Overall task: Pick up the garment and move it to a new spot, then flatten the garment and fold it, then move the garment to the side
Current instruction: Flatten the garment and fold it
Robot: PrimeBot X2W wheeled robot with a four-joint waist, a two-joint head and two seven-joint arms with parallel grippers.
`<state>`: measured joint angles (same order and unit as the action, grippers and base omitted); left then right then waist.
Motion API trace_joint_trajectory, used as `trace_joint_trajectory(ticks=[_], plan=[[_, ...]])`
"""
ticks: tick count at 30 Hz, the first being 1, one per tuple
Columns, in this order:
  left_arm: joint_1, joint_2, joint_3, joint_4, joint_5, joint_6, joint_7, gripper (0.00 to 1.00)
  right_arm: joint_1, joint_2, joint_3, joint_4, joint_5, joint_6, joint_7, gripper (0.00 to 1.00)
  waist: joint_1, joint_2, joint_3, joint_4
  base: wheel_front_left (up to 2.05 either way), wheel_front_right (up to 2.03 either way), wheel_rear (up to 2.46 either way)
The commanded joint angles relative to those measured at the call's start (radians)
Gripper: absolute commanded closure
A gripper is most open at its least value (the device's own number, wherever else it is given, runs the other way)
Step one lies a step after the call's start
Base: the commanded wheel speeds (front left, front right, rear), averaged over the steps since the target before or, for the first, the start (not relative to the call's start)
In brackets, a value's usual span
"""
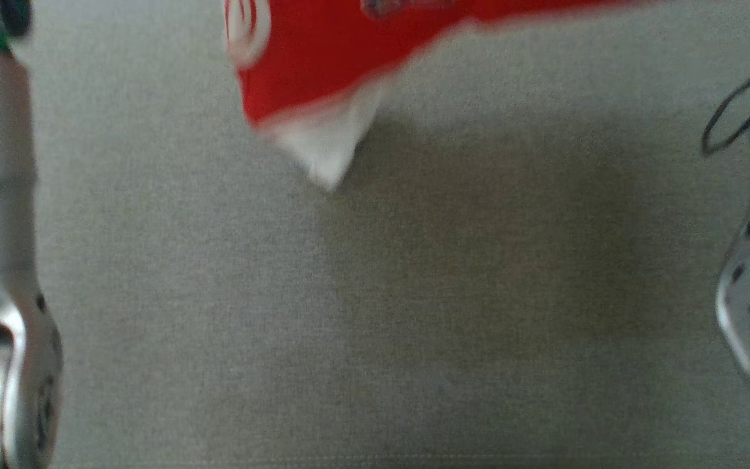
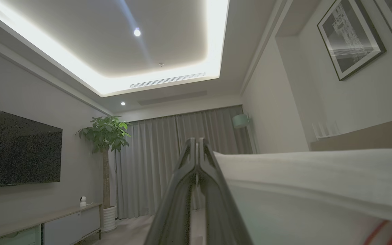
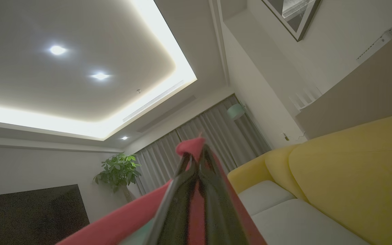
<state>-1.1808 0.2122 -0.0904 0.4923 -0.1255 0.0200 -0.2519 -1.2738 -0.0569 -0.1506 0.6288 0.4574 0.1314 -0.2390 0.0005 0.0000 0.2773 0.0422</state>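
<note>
Holding the garment [image 1: 323, 58] up over the gray surface [image 1: 375, 339], we have it pinched at both ends. Our right gripper [image 3: 196, 153] is squeezed tight on red cloth, and a small red bit pokes out past its tips. Our left gripper [image 2: 196, 143] is squeezed tight too, with white cloth starting right at its side (we think it pinches an edge there, but the pinch itself is hidden).

What could go wrong? The right pinch looks small. If we pull our grippers apart too hard, or swing too fast, that red bit could slip out and one end would drop. The low white corner [image 1: 329, 163] could also land first and tuck under the rest, and then we would get a lump that is hard to smooth flat.

The garment hangs over the far side of the gray surface and looks lifted off it. Its long way runs side to side, from our left gripper to our right gripper. The white corner hangs lowest, nearer our left, and points back toward the near side.
</note>
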Motion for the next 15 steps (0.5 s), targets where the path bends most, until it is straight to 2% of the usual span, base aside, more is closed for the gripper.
trace_joint_trajectory(ticks=[1, 4, 7, 11, 15], plan=[[-0.060, 0.046, 0.035, -0.022, 0.007, 0.010, -0.006, 1.00, -0.051, -0.002, -0.003, -0.014, -0.013, -0.001, -0.010, 1.00, -0.0005, 0.0000, 0.039, 0.006, 0.00, 0.00, 0.00], [-0.102, 0.036, 0.054, -0.045, 0.005, 0.014, -0.009, 1.00, -0.103, -0.016, -0.030, 0.032, -0.031, -0.001, -0.020, 1.00, -0.0005, 0.0000, 0.057, 0.012, 0.00, 0.00, 0.00], [-0.043, 0.026, 0.073, -0.094, 0.005, 0.007, -0.009, 1.00, -0.074, -0.021, -0.057, 0.042, -0.023, -0.001, -0.022, 1.00, -0.0005, 0.0000, 0.064, 0.014, 0.00, 0.00, 0.00], [0.127, -0.014, 0.111, -0.176, -0.006, -0.001, -0.010, 1.00, 0.065, -0.027, -0.070, 0.029, 0.006, -0.001, -0.022, 1.00, -0.0005, 0.0000, 0.063, 0.017, 0.00, 0.00, 0.00], [0.376, -0.086, 0.150, -0.215, -0.021, -0.019, -0.010, 1.00, 0.286, -0.023, -0.031, 0.023, 0.080, -0.001, -0.023, 1.00, -0.0005, 0.0000, 0.029, 0.017, 0.00, 0.00, 0.00]])
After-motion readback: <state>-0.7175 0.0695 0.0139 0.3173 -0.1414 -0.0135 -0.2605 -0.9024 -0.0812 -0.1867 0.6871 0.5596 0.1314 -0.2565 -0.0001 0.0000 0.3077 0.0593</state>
